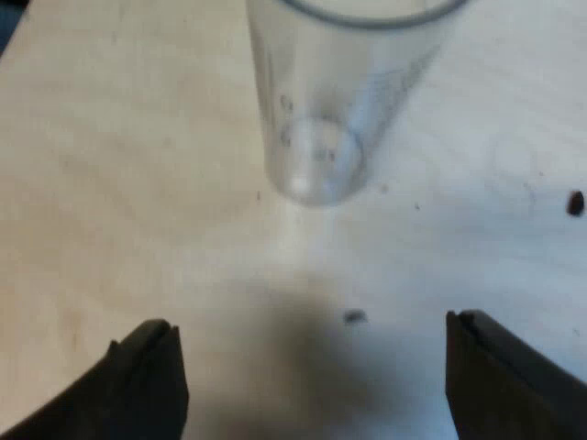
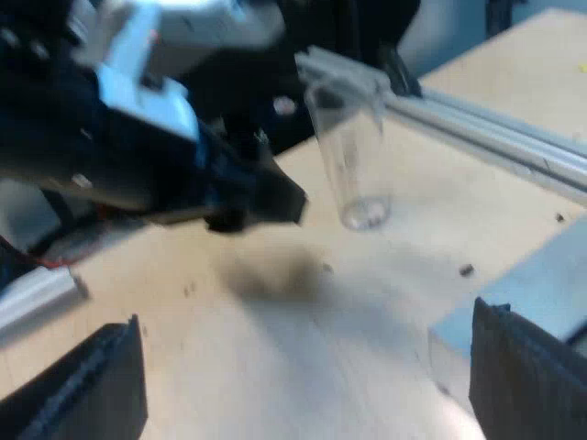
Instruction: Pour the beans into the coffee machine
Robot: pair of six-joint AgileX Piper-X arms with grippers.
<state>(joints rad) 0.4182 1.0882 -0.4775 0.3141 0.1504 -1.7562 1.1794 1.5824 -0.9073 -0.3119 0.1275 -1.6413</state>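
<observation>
My left hand (image 1: 310, 325) is open, its two black fingers spread wide and holding nothing. It hangs over the bench (image 1: 119, 183) just short of the measuring glass (image 1: 316, 110), not touching it. The glass stands on the bench, and the wood shows through its clear wall and bottom. A small dark speck (image 1: 355, 317) lies on the bench between the glass and my left hand. A single coffee bean (image 1: 575, 203) lies near the glass, off to one side.

My right hand (image 2: 304, 321) is open too, fingers wide apart and gripping nothing, farther from the glass than the left. From there a metal rail (image 2: 495, 133) runs along the bench behind the glass.
</observation>
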